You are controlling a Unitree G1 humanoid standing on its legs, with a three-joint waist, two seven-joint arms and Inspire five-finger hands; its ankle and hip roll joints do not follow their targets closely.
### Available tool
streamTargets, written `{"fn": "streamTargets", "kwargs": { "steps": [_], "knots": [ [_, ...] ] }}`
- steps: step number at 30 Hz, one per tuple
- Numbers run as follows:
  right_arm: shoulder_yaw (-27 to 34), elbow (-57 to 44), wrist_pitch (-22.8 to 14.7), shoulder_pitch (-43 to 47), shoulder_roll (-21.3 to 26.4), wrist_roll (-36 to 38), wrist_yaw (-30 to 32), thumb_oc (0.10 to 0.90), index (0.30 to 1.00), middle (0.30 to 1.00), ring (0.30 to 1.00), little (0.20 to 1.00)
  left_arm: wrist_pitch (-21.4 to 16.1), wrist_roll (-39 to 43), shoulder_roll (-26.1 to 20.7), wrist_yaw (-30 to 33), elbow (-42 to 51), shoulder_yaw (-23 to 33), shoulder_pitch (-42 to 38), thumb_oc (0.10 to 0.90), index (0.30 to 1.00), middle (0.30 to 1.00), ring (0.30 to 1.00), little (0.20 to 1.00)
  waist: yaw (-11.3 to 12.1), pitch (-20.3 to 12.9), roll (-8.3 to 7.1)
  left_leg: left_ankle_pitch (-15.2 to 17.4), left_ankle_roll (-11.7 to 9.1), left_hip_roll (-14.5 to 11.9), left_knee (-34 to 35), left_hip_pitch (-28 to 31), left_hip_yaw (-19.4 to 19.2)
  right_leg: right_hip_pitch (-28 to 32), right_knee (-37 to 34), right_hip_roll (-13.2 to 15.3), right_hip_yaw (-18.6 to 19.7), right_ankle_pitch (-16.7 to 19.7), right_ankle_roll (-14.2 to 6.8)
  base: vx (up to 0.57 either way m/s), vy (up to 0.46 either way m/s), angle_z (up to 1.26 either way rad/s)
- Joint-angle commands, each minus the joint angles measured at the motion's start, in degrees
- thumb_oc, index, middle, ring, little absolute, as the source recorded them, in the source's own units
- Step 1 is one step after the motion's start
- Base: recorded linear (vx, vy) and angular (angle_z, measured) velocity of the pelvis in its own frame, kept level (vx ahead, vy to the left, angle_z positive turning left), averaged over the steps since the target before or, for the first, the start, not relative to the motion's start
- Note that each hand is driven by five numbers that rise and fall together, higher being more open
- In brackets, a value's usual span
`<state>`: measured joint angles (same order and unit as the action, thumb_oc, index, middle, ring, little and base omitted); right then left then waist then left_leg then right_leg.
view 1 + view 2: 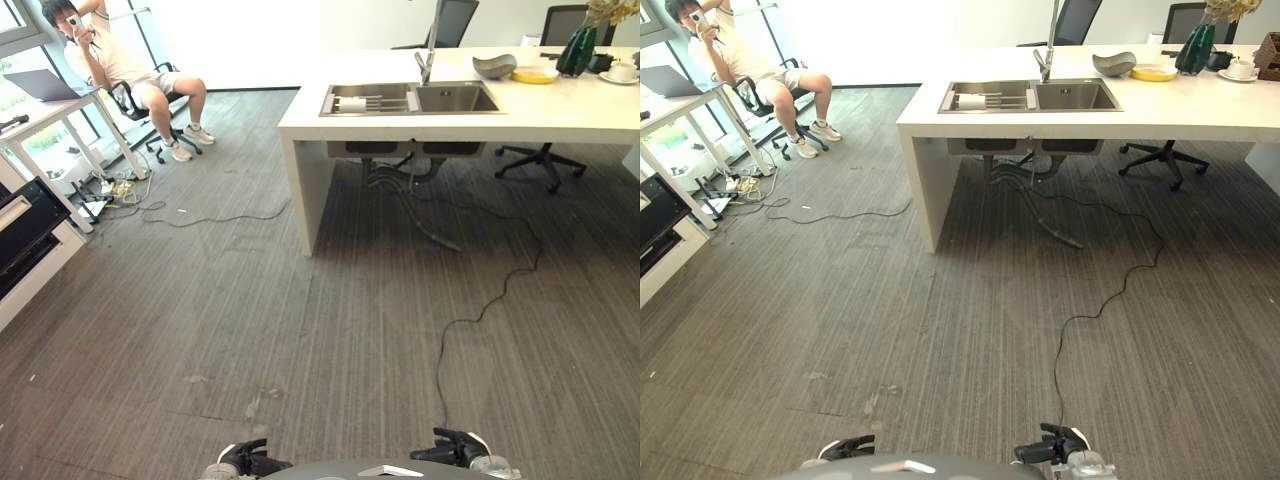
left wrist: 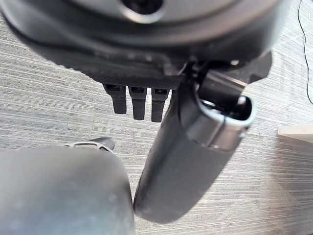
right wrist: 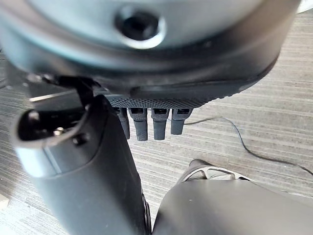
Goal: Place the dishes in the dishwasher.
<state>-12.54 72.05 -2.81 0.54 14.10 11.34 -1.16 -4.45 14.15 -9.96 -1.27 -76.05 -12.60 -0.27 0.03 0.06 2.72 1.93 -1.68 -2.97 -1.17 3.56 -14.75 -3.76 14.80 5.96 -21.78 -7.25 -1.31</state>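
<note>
Grey striped carpet [image 1: 300,330] covers the floor between the robot and a white counter [image 1: 560,112] at the far right. Both hands hang low at the near edge, well apart from the counter: the left hand [image 1: 245,460] at the near left and the right hand [image 1: 455,448] at the near right, each pointing down toward the carpet. In the wrist views the left hand's fingers [image 2: 138,103] and the right hand's fingers [image 3: 146,125] hang straight in a row, relaxed, holding nothing, with the thumb standing out beside them.

On the counter, a steel sink [image 1: 410,98] sits at its left end with a tap [image 1: 430,50] behind it. To its right lie the dishes: a grey bowl [image 1: 494,66], a yellow plate [image 1: 535,74], and a white cup on a saucer [image 1: 620,72] beside a dark green vase [image 1: 577,50]. A dark appliance [image 1: 25,235] stands at the far left. A person [image 1: 120,60] sits on a chair beyond it.
</note>
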Motion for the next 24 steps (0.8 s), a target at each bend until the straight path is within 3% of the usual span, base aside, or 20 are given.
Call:
{"fn": "streamTargets", "kwargs": {
  "steps": [1,24],
  "knots": [
    [-2.28,2.86,-0.81,2.7,0.02,-0.85,-0.26,0.8,0.9,0.9,0.9,0.9,-1.89,-0.22,0.96,0.19,1.01,-0.9,-3.3,0.8,0.9,0.9,0.9,0.9,0.63,0.19,-2.48,-3.17,-3.6,-1.01,6.17,1.68,-2.18,8.86,-19.8,3.11,-2.46,8.15,-8.18,0.0,0.0,0.0],
    [-3.02,5.15,-0.69,2.22,-0.73,-1.29,0.23,0.8,0.9,0.9,0.9,0.9,-1.75,-6.52,2.21,2.67,-1.12,-3.89,-4.27,0.8,0.9,0.9,0.9,0.9,0.73,0.17,-2.79,-2.82,-3.51,-0.97,6.17,2.11,-2.0,9.39,-19.8,2.92,-2.64,7.81,-8.1,0.0,0.0,0.0]
  ]
}}
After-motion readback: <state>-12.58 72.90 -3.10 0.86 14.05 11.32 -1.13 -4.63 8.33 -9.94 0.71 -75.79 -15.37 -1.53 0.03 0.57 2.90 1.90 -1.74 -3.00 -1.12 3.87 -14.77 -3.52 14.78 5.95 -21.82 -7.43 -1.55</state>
